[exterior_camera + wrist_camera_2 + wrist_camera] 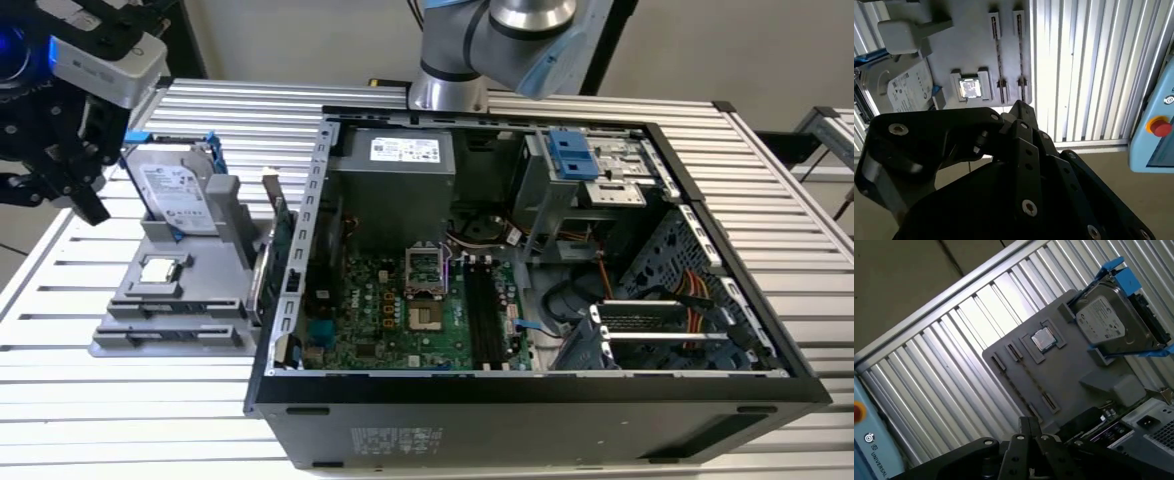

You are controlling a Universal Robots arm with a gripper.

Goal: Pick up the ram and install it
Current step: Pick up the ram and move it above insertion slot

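Hovering above the table's edge, the gripper [60, 190] hangs at about 10 o'clock from the gray fixture [174, 335] in the exterior view (spread or pressed together, I cannot tell). The ram [263, 270] seems to stand on edge in the fixture's slotted holders, roughly 5 o'clock from the gripper and well apart from it.

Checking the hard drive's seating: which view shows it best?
First wrist view: the hard drive shows its whole labelled face and blue frame. The exterior view shows it standing, foreshortened; the second wrist view catches one part.
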